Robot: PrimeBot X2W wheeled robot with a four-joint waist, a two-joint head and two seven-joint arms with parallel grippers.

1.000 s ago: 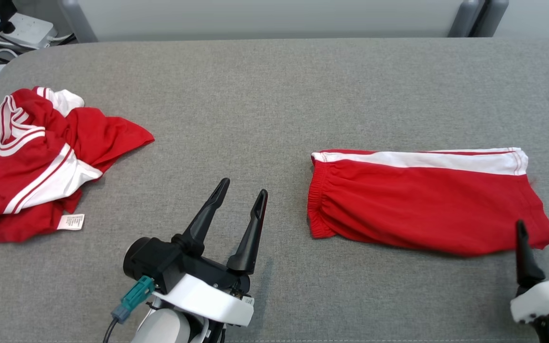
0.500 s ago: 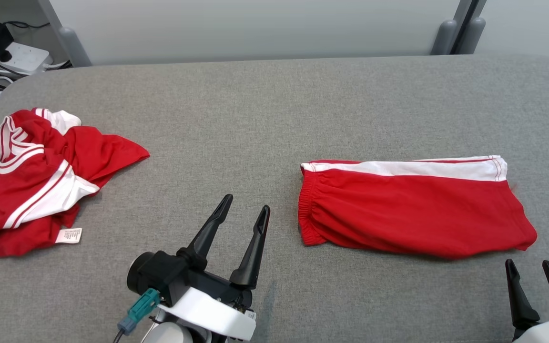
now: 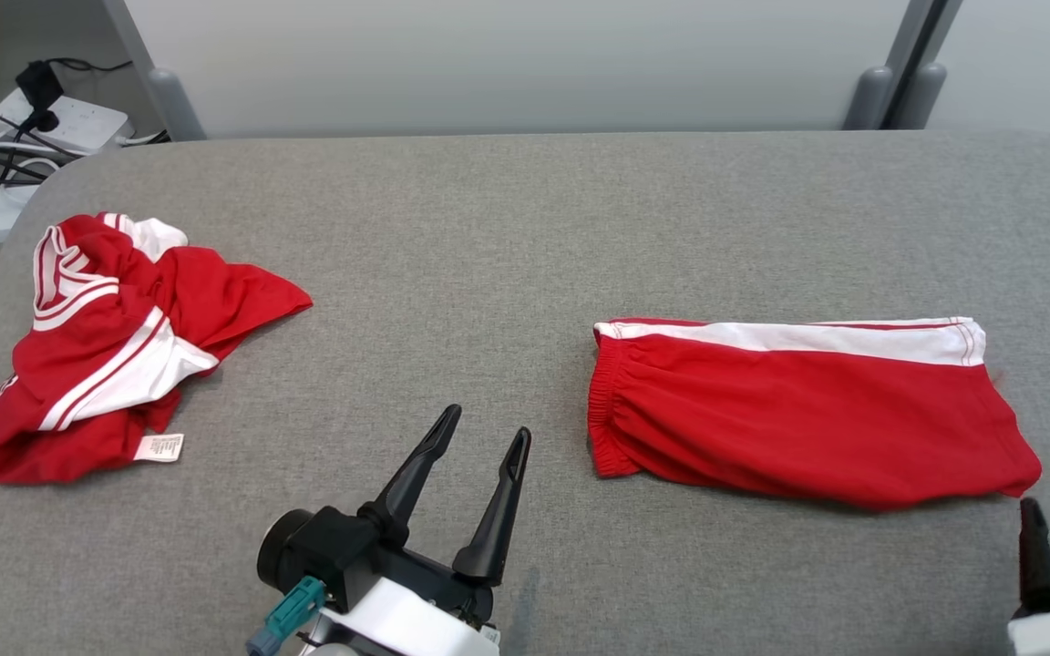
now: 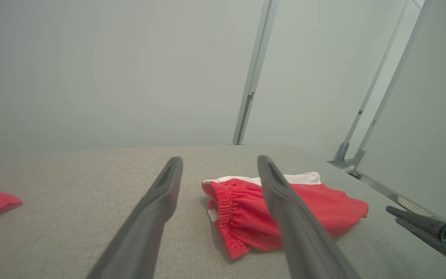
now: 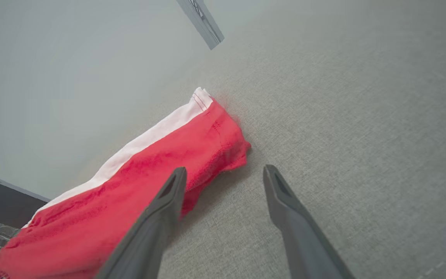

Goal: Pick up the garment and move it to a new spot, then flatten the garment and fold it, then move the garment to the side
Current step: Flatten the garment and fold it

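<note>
Shorts (image 3: pixel 808 424), red with a white band along the far edge, lie folded flat on the right half of the grey table (image 3: pixel 507 237). The waistband faces the middle and the leg hem faces the right edge.

My left claw (image 3: pixel 486 424) hovers over bare table near the front, just left of the waistband. Its two fingers are spread wide with nothing between them.

My right claw (image 3: pixel 1049 521) sits at the lower right corner of the head view, near the front hem corner but apart from it. Its wrist camera shows the fingers standing open and empty. The hem corner lies close to the finger on that view's right. I can't tell from this angle whether the left tip is above the cloth or merely in front of it.

Well apart, at the left side of the table, a second red-and-white garment (image 3: pixel 115 342) lies in a crumpled heap. A white label (image 3: pixel 159 447) pokes out at its front edge. Beyond the table's far left corner is a white power strip (image 3: pixel 69 118) with dark cables.
</note>
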